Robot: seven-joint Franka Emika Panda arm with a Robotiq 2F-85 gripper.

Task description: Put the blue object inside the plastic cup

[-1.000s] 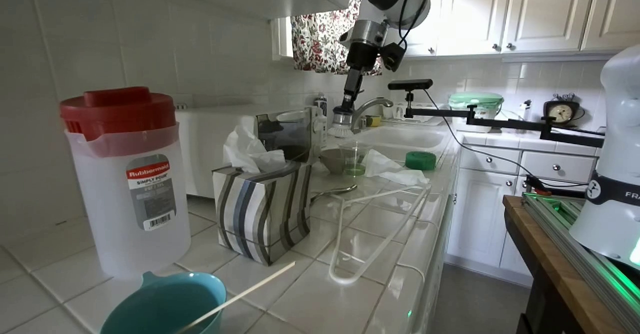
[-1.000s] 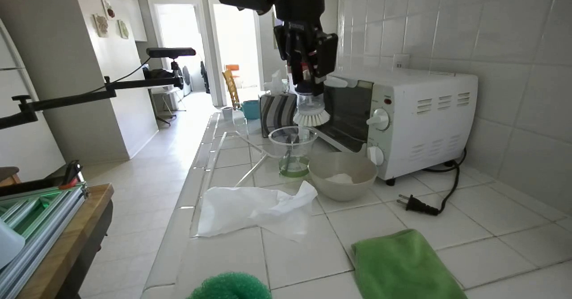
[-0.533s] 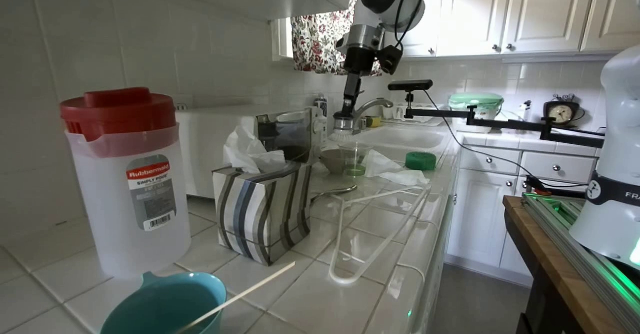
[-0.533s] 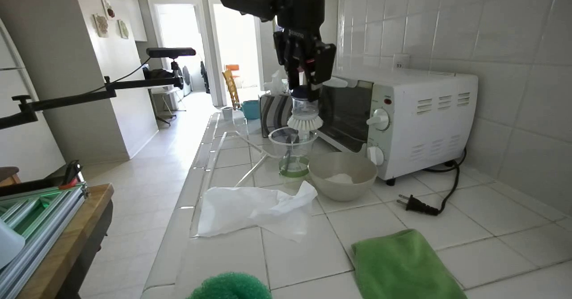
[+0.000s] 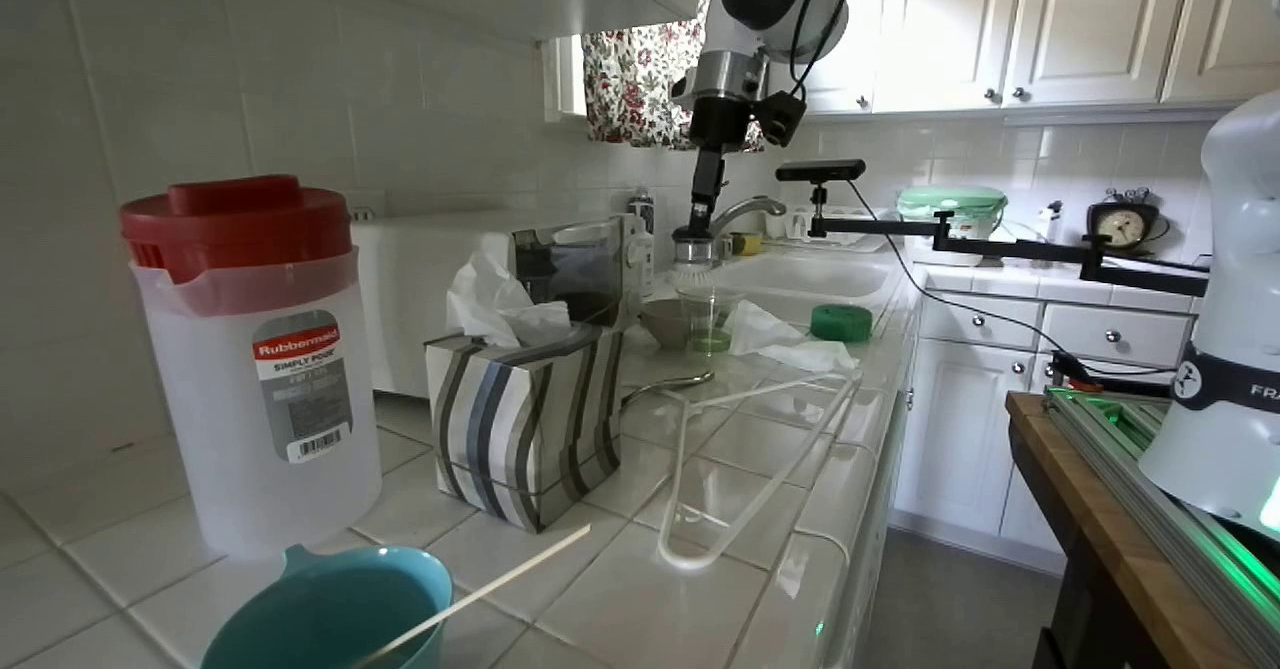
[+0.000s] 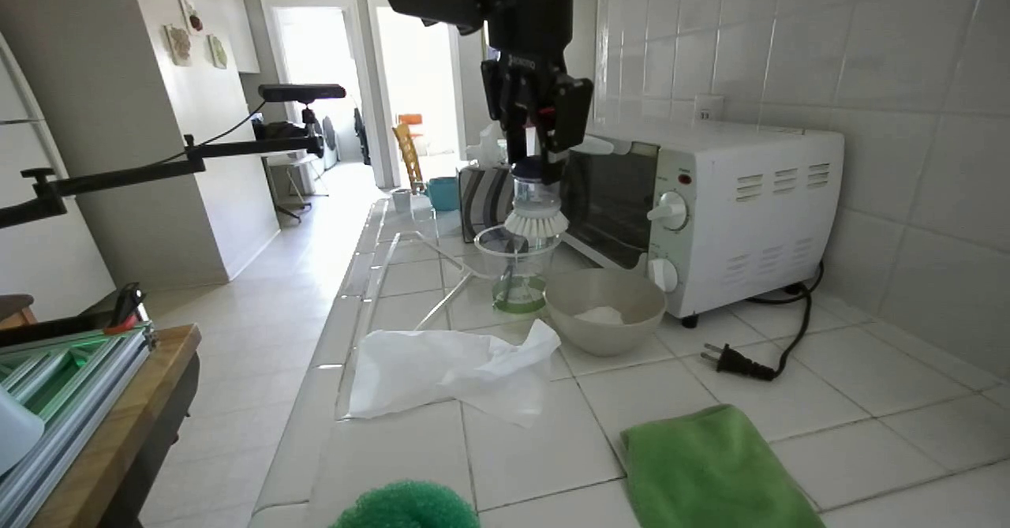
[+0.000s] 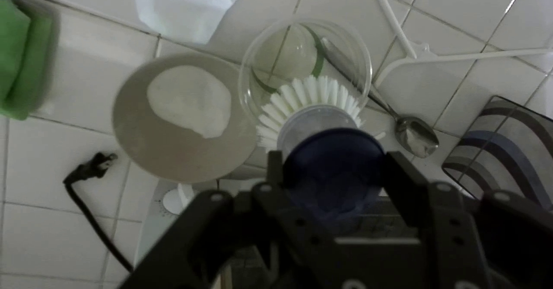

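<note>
The blue object is a round brush with a dark blue top (image 7: 332, 168), a clear body and white bristles (image 6: 536, 224). My gripper (image 7: 333, 156) is shut on the blue top, a finger on each side, bristles down. The small clear plastic cup (image 6: 513, 264), green near its base, stands upright on the tiled counter. In both exterior views the brush (image 5: 693, 252) hangs roughly upright at the cup's rim (image 5: 708, 294). In the wrist view the bristles cover part of the cup (image 7: 289, 51). I cannot tell whether they are inside the rim or touch it.
A beige bowl (image 6: 604, 307) stands close beside the cup. A spoon (image 7: 417, 135) and a white hanger (image 7: 397, 25) lie near it. A toaster oven (image 6: 742, 212), a tissue box (image 5: 525, 419), paper (image 6: 454, 370) and a plug (image 6: 738, 362) are around.
My gripper and the brush have moved down and a little left in the exterior view facing the oven's side, so the bristles now overlap the cup's rim there. The cup has not moved.
</note>
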